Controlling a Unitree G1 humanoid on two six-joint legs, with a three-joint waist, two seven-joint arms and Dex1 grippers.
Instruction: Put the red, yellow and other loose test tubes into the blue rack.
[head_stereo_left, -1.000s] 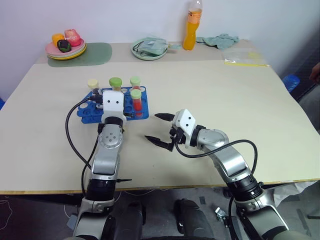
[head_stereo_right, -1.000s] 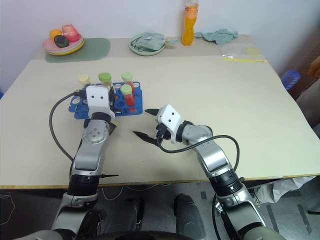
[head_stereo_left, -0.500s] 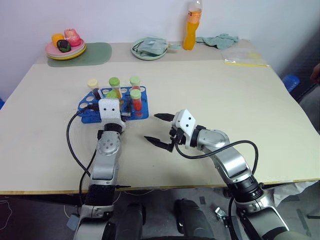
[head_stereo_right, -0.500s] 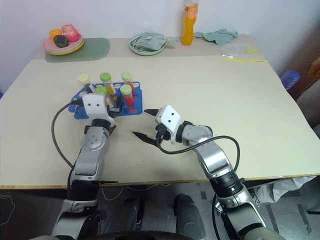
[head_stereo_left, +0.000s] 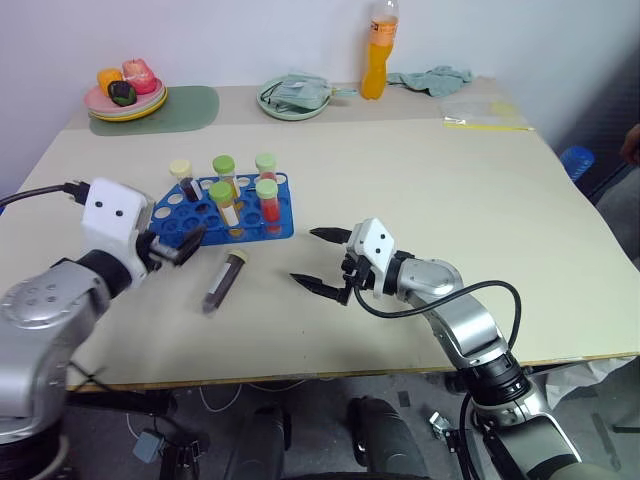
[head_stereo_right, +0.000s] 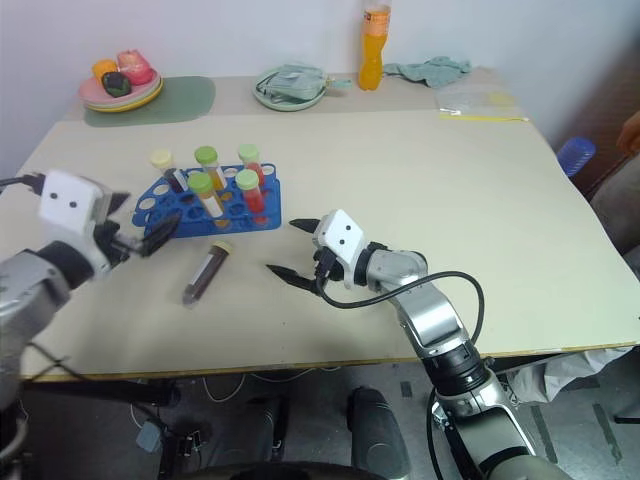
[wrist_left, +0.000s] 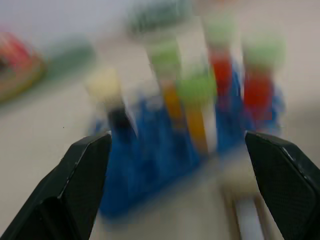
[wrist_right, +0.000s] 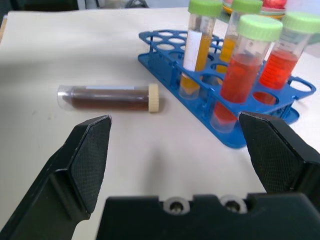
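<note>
The blue rack (head_stereo_left: 190, 213) stands left of centre on the table with several capped tubes upright in it: red ones (head_stereo_left: 268, 200), yellow ones (head_stereo_left: 226, 203) and a dark one (head_stereo_left: 184, 181). One loose dark-brown tube with a cream cap (head_stereo_left: 222, 282) lies flat just in front of the rack, also seen as the tube (wrist_right: 107, 96) in the right wrist view. My left gripper (head_stereo_left: 180, 245) is open and empty, left of the loose tube and in front of the rack's left end. My right gripper (head_stereo_left: 303, 255) is open and empty, right of the tube.
At the back stand a pink plate of food (head_stereo_left: 122, 97) on a green mat, a green plate with a cloth (head_stereo_left: 293, 98), an orange bottle (head_stereo_left: 375, 55), a crumpled cloth (head_stereo_left: 436, 77) and a plastic bag (head_stereo_left: 486, 113). The table's front edge runs just below both arms.
My left gripper opened, leaving a yellow tube standing in the rack, and drew back to the left. The loose dark tube it had covered now shows. The right arm kept still.
</note>
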